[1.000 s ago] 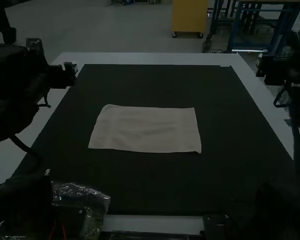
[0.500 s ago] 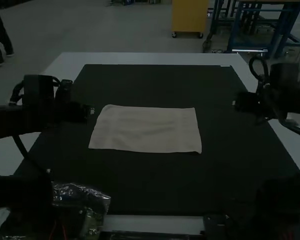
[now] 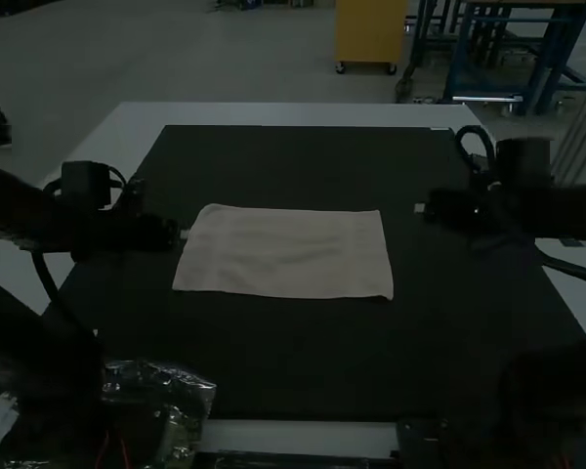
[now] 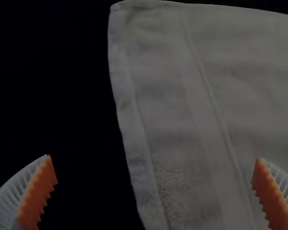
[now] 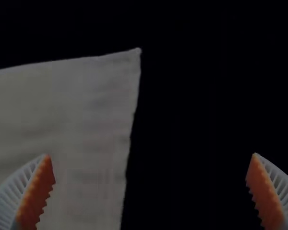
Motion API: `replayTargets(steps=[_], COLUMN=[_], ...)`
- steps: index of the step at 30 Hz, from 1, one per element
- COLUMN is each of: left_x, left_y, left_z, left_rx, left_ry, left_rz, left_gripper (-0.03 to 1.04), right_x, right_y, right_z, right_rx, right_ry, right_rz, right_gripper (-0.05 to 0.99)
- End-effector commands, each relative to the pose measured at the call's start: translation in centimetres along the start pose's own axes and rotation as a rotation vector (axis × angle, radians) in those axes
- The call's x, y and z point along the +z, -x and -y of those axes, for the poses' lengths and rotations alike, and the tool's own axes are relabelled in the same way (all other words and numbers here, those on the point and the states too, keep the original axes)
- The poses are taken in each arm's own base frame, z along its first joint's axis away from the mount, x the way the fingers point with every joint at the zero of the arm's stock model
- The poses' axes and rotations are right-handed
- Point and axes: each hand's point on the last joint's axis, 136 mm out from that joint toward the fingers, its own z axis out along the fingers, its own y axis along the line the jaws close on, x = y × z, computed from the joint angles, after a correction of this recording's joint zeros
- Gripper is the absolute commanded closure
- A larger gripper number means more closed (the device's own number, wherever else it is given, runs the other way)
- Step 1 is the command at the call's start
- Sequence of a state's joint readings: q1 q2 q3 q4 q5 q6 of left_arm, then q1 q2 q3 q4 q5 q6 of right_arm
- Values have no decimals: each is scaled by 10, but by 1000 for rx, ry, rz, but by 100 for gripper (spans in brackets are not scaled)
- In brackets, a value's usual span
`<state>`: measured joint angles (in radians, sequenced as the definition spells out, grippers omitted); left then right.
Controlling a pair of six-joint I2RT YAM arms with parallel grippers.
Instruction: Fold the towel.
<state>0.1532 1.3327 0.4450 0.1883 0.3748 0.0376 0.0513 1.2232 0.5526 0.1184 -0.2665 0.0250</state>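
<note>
The pale towel [image 3: 287, 254] lies spread as a flat rectangle on the dark mat. My left gripper [image 3: 183, 234] is at its left edge in the high view, and my right gripper [image 3: 420, 208] is a short way off its right edge. In the left wrist view, the fingers of my left gripper [image 4: 154, 191] stand wide apart over the towel's edge [image 4: 182, 110], holding nothing. Likewise in the right wrist view, my right gripper [image 5: 150, 191] is open, with the towel's side edge and corner [image 5: 101, 96] between and beyond its fingers.
A black mat [image 3: 303, 362] covers most of the light table [image 3: 293, 113]. Crinkled clear plastic packaging [image 3: 161, 386] lies at the near left of the table.
Both arms have swung inward from the table's sides, bringing the left gripper to the towel's left edge and the right one closer to its right edge. The towel has not moved.
</note>
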Motion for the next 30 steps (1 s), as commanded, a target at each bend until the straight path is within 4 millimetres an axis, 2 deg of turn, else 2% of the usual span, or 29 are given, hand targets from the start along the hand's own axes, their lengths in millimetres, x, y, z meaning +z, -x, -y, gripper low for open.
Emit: replayTargets(steps=[1,6,10,20,30], left_x=[5,21,35,72,105], left_y=[22,28,28,26,37], left_z=[-1,-8,-13,-29,-19], left_rx=[13,10,7,8,40], left_ry=[-29,-29,-28,-23,-53], left_rz=[52,51,39,29,26], left_gripper=[5,5,5,5,5], right_x=[7,23,39,70,101], right_y=[-5,-17,-29,-29,-36], right_z=[-18,-32,-30,-29,-23], right_rx=[-19,-52,-45,-52,-51], right_ry=[46,63,57,68,72], right_rz=[-2,-19,-57,-52,-67], right_gripper=[2,2,2,2,2])
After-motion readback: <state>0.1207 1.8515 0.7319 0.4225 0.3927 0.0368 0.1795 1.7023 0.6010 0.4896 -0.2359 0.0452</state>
